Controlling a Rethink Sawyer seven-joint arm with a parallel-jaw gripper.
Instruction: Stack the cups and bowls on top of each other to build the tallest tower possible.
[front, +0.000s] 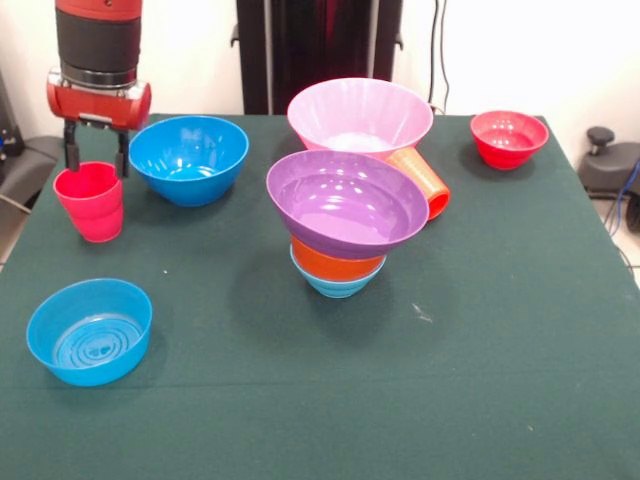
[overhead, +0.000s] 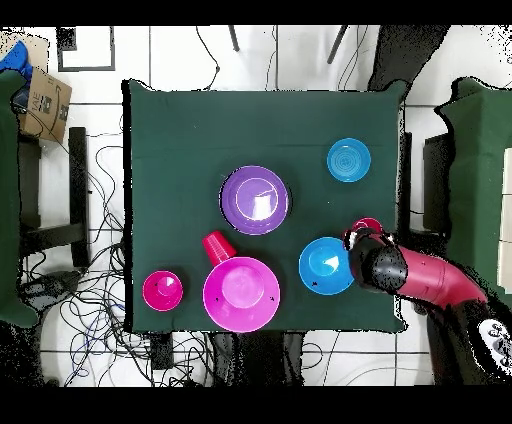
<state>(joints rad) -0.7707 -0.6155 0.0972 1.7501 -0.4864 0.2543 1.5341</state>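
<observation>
The claw (front: 96, 158) was poised open astride the far rim of the pinkish-red cup (front: 90, 201), beside the deep blue bowl (front: 189, 157); an off-centre closure might have tipped it.

The gripper (front: 96, 150) stands directly over the pink cup (front: 90, 201), with the deep blue bowl (front: 189, 158) just beside. Open cloth (front: 480, 330) lies before the tower (front: 345, 222).

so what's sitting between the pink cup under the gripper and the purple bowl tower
The deep blue bowl sits between the pinkish-red cup and the tower, a bit farther back. The front view shows it best; overhead, the arm mostly hides the cup.
</observation>
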